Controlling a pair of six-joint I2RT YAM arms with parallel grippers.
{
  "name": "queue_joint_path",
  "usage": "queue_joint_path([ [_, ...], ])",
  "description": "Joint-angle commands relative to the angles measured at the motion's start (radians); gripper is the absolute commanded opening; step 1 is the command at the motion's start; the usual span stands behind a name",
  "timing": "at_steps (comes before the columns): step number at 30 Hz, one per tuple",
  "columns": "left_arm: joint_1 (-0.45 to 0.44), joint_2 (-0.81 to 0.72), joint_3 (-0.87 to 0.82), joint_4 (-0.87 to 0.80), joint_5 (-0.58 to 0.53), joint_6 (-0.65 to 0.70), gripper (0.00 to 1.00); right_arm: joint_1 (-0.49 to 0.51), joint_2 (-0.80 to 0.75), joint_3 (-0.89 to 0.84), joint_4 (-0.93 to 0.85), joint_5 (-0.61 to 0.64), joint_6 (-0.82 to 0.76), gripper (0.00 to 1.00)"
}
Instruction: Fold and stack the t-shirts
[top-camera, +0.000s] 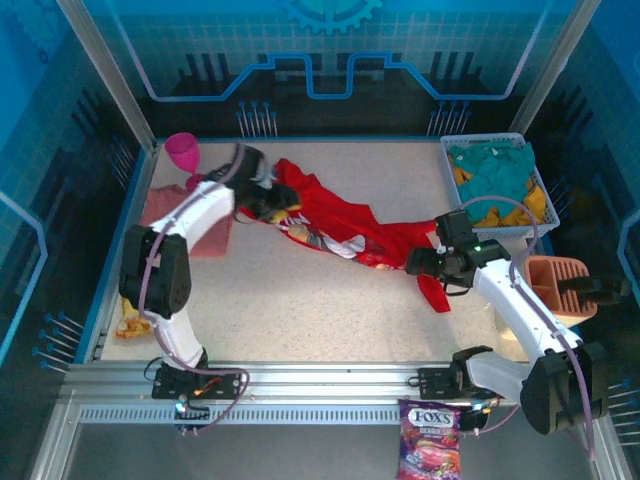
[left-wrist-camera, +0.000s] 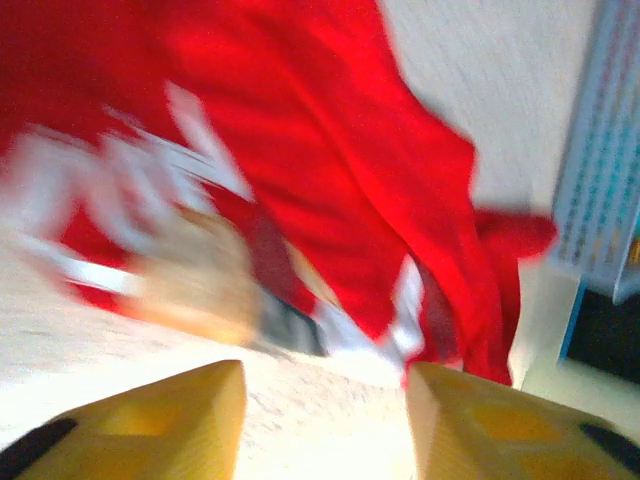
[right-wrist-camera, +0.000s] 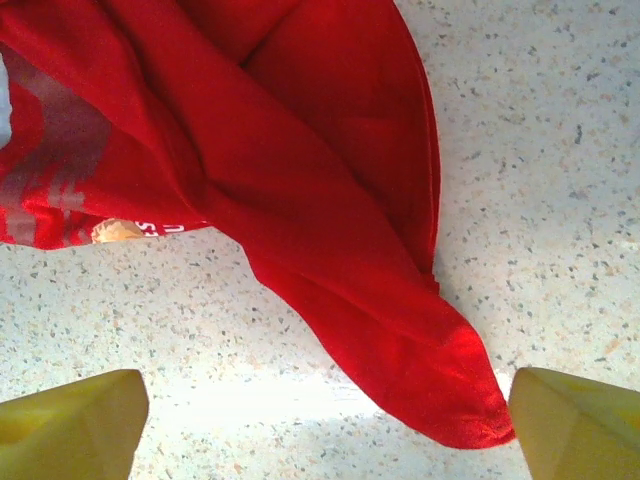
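Note:
The red t-shirt (top-camera: 340, 225) lies crumpled across the middle of the table, graphic and white lettering partly showing. The salmon-pink t-shirt (top-camera: 163, 212) lies flat at the left, partly under my left arm. My left gripper (top-camera: 278, 207) is at the red shirt's left end. In the left wrist view, my left gripper (left-wrist-camera: 325, 385) is open over bare table, with the blurred red shirt (left-wrist-camera: 330, 150) just ahead. My right gripper (top-camera: 418, 263) is at the shirt's right end. In the right wrist view, my right gripper (right-wrist-camera: 325, 392) is wide open, with a tail of the red shirt (right-wrist-camera: 300, 180) loose between its fingers.
A pink goblet (top-camera: 183, 152) stands at the back left. A white basket (top-camera: 490, 139) of teal and yellow cloths sits at the back right. An orange-brown holder (top-camera: 555, 285) is at the right edge. A candy bag (top-camera: 430, 440) lies on the front rail.

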Motion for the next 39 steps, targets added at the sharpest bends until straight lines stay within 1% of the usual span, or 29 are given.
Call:
queue_joint_path([
  [1,-0.113,-0.015,-0.018,0.132,-0.065,-0.084,0.4,0.004,0.046,0.0,0.049,0.003,0.015,0.93],
  [3,-0.177,0.029,0.004,0.146,-0.101,-0.11,0.39,0.0,0.068,-0.006,0.066,-0.004,0.024,0.92],
  [5,-0.234,0.086,0.041,0.129,-0.165,-0.104,0.39,-0.004,0.079,-0.015,0.079,-0.003,0.031,0.92],
  [8,-0.278,0.179,0.1,0.094,-0.212,-0.094,0.38,-0.017,0.073,-0.047,0.105,-0.015,0.039,0.92],
  [11,-0.285,0.228,0.125,0.068,-0.272,-0.075,0.38,-0.027,0.062,-0.064,0.109,-0.036,0.035,0.92],
  [14,-0.293,0.245,0.149,0.028,-0.326,-0.053,0.42,-0.036,0.047,-0.076,0.107,-0.045,0.028,0.92],
  [16,-0.305,0.259,0.168,-0.008,-0.367,-0.035,0.43,-0.044,0.035,-0.083,0.107,-0.053,0.024,0.92],
  [23,-0.322,0.297,0.17,0.019,-0.37,-0.041,0.47,-0.058,0.032,-0.087,0.122,-0.083,0.026,0.92],
  [29,-0.357,0.337,0.234,-0.055,-0.408,-0.01,0.47,-0.071,0.037,-0.096,0.109,-0.073,0.033,0.93],
  [30,-0.36,0.339,0.231,-0.055,-0.408,-0.013,0.46,-0.072,0.037,-0.096,0.104,-0.068,0.036,0.93],
  [32,-0.365,0.34,0.222,-0.047,-0.412,-0.015,0.39,-0.076,0.033,-0.1,0.1,-0.064,0.037,0.93],
  [36,-0.368,0.342,0.226,-0.049,-0.43,-0.007,0.3,-0.078,0.023,-0.107,0.087,-0.046,0.039,0.93],
  [39,-0.367,0.343,0.254,-0.072,-0.461,0.014,0.18,-0.079,0.026,-0.112,0.073,-0.037,0.036,0.92],
])
